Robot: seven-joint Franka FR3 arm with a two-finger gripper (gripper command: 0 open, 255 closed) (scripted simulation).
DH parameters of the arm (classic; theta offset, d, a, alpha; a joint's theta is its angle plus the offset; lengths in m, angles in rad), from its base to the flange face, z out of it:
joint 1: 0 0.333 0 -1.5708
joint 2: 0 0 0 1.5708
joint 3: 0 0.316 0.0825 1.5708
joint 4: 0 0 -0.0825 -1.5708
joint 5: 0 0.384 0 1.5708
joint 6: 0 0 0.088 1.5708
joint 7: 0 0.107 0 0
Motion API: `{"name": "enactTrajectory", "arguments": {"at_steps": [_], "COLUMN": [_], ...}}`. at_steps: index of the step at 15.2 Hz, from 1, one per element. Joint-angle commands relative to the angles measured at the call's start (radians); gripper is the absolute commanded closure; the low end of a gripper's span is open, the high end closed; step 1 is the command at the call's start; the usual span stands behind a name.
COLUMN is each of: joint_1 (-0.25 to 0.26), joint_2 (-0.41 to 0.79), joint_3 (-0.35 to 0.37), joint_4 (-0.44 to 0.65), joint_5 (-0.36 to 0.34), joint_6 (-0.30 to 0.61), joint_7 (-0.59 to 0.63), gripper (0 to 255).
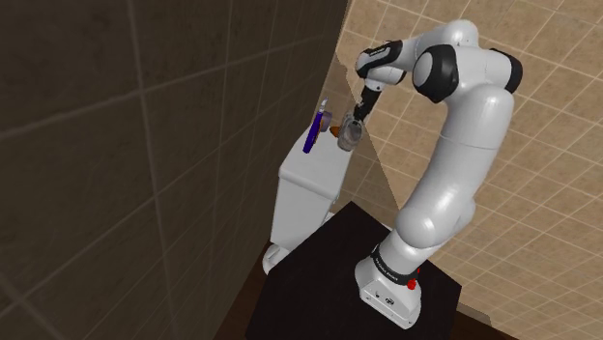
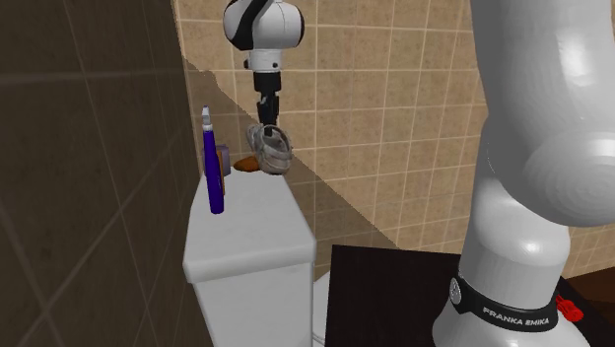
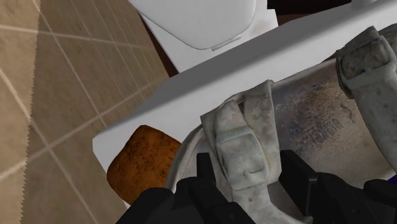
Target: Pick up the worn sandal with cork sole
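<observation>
Two tiled walls, one dark [image 2: 89, 148] and one tan [image 2: 394, 99], are seen meeting behind the jaws. One white arm [image 1: 454, 184] is raised from a black stand [image 1: 338, 261] and bent over so that the jaws point down at a white toilet tank [image 1: 309, 188]. Directly beneath the jaws lies the far end of the tank's lid [image 2: 251, 232]. The worn sandal [image 3: 299, 121], pale grey with a stained footbed, is gripped by a buckled strap [image 3: 245, 149], on which the jaws are clenched; it hangs tilted just under them, over the lid, and whether it touches the lid cannot be told. A purple bottle [image 2: 213, 163] stands upright on the lid, below the jaws and toward the dark wall. A small orange-brown lump [image 3: 143, 162] rests on the lid just beside the sandal, under the jaws.
</observation>
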Motion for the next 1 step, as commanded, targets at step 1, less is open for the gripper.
{"name": "enactTrajectory", "arguments": {"at_steps": [1], "joint_1": [0.001], "joint_2": [-0.003], "joint_3": [0.000], "joint_4": [0.006], "joint_5": [-0.002], "joint_6": [-0.008], "joint_7": [0.002], "gripper": [255]}}
